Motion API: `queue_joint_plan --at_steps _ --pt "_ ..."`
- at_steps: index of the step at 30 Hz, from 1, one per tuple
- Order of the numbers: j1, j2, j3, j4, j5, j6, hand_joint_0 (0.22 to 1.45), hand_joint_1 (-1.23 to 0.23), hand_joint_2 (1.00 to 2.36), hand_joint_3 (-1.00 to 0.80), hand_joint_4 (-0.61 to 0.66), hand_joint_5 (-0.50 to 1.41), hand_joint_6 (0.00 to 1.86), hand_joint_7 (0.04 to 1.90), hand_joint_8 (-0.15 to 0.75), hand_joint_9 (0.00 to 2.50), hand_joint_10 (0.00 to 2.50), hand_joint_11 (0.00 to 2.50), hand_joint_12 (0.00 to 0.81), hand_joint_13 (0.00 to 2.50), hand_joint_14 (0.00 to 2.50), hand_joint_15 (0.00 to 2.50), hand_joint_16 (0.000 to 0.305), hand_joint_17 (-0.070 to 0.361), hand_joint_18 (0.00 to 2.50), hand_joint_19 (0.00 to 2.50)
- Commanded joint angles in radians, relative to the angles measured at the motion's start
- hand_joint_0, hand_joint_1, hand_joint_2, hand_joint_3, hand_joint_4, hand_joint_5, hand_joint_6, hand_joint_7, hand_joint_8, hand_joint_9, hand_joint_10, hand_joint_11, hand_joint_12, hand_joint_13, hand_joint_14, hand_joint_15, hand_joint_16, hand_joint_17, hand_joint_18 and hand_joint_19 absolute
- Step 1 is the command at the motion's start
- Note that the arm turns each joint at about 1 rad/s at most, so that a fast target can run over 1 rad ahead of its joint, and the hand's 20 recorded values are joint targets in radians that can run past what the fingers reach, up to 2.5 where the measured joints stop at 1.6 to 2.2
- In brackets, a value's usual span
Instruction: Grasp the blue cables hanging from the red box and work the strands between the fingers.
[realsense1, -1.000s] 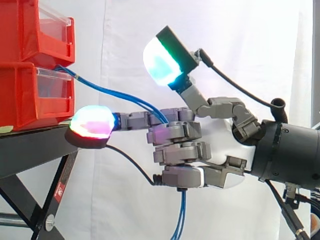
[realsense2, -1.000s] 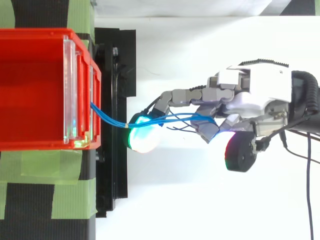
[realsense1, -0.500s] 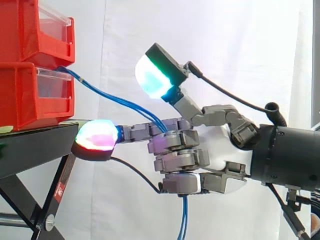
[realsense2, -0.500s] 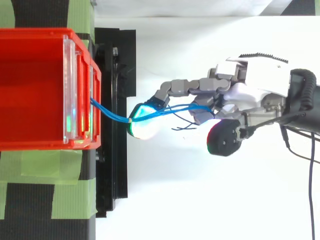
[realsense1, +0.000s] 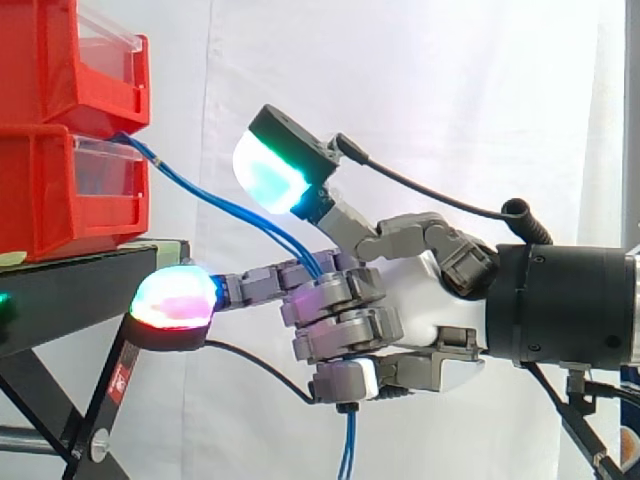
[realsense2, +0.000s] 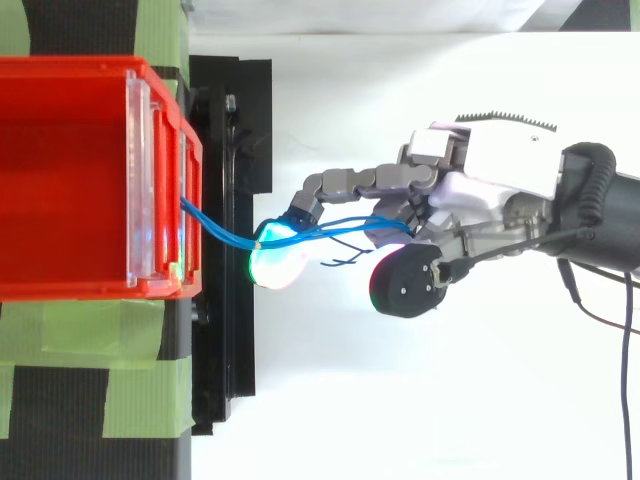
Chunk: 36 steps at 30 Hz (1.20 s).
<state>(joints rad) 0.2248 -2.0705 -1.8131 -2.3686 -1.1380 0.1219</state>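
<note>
White curtain (realsense1: 450, 100) backs the work, and in front of it the hand (realsense1: 415, 305) reaches in from the right. Its lower fingers are curled round the blue cables (realsense1: 225, 205), one finger is stretched out toward the edge of the black stand (realsense1: 70, 290), and the thumb is lifted above. The strands slant down from the front of the lower red bin (realsense1: 50, 190), pass between the fingers and hang out beneath the curled ones.
</note>
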Motion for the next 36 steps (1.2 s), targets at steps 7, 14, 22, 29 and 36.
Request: queue_joint_plan --at_steps 7,14,22,29,36 --pt "0.008 0.0 0.001 -0.001 -0.005 -0.028 0.76 -0.59 1.0 -1.0 0.29 0.27 0.01 1.12 0.452 1.05 2.5 2.5 0.553 1.43 2.5 1.71 0.066 0.148 1.79 0.77" --pt "0.01 0.0 0.02 -0.015 -0.002 -0.041 0.76 -0.59 1.0 -1.0 0.29 0.27 0.01 1.12 0.453 1.05 2.5 2.5 0.543 1.42 2.5 1.71 0.064 0.145 1.77 0.76" --pt "0.01 0.0 0.02 -0.017 0.0 -0.041 0.77 -0.58 1.0 -1.0 0.3 0.26 0.01 1.12 0.447 1.04 2.5 2.5 0.541 1.41 2.5 1.72 0.064 0.145 1.76 0.78" --pt "0.01 0.0 0.02 -0.017 0.0 -0.041 0.77 -0.58 1.0 -1.0 0.29 0.26 0.01 1.11 0.45 1.03 2.5 2.5 0.54 1.41 2.5 1.73 0.064 0.143 1.75 0.78" --pt "0.01 0.0 0.02 -0.017 0.0 -0.041 0.77 -0.58 1.0 -1.0 0.29 0.25 0.01 1.11 0.449 1.02 2.5 2.5 0.535 1.39 2.5 1.71 0.063 0.143 1.72 0.79"
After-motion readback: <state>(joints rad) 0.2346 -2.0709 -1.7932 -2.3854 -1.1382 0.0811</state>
